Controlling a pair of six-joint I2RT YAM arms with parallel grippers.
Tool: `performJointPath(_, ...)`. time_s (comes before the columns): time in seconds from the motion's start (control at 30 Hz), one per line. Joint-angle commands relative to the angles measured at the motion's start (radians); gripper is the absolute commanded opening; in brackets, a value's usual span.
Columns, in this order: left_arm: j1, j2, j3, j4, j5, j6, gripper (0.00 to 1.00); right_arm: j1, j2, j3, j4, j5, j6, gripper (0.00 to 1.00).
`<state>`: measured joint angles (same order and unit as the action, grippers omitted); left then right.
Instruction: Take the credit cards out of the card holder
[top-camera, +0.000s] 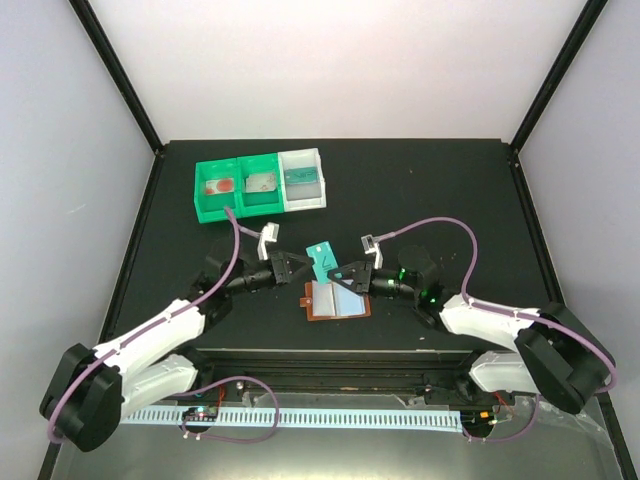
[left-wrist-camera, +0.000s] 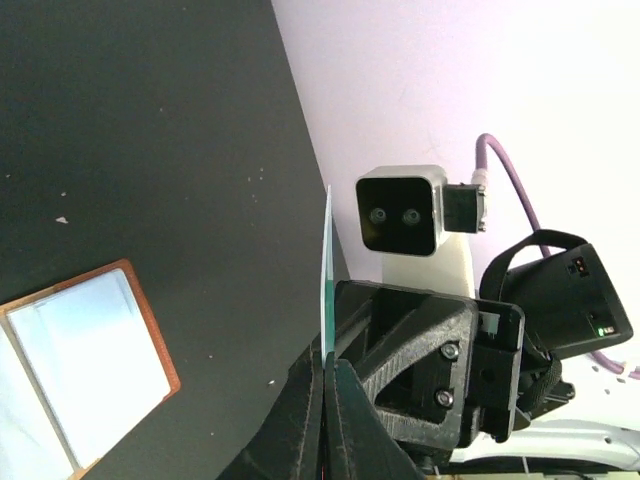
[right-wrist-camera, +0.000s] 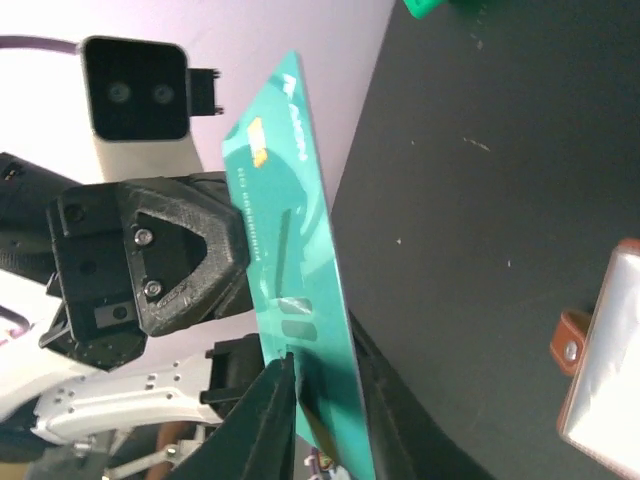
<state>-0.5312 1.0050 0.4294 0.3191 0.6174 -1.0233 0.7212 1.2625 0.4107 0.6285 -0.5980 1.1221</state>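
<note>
**Left gripper pinching one teal credit card above the open card holder**

The left gripper (top-camera: 303, 266) and the right gripper (top-camera: 343, 275) are meeting nose to nose over the middle of the black table (top-camera: 440, 190), the left one clamping and the right one closing its fingers onto the same teal credit card (top-camera: 321, 259), which is standing on edge in the air between them. In the left wrist view the left gripper (left-wrist-camera: 327, 390) is squeezing the card's (left-wrist-camera: 327, 260) thin edge, and in the right wrist view the right gripper (right-wrist-camera: 300, 385) is closing on the card's (right-wrist-camera: 290, 240) lower end. The brown card holder (top-camera: 336, 300) is lying flat and open on the table just below the card, its pale blue pocket face up. The green bins (top-camera: 238, 187) and the white bin (top-camera: 303, 180) are sitting side by side at the far side.
</note>
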Motion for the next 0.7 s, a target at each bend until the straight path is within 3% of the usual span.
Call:
performJointPath(0.0,0.005,-0.019,-0.021,0.081,0.022,-0.048,0.03,-0.005,-0.011,-0.004,0.106,-0.04,0.036,0.11)
performJointPath(0.07,0.006,-0.019,-0.019,0.079,0.024,-0.036,0.14,-0.006,-0.024,-0.004,0.106,-0.056,0.019,0.02)
performJointPath(0.3,0.005,-0.108,0.049,-0.149,0.008,0.121,0.48,-0.006,-0.09,0.047,-0.108,-0.159,-0.205,0.01)
performJointPath(0.47,0.008,-0.251,0.053,-0.325,0.024,0.254,0.54,-0.006,-0.117,0.104,-0.339,-0.281,-0.419,0.01)
performJointPath(0.67,0.007,-0.347,0.096,-0.53,0.133,0.433,0.53,-0.005,-0.116,0.128,-0.392,-0.477,-0.505,0.01)
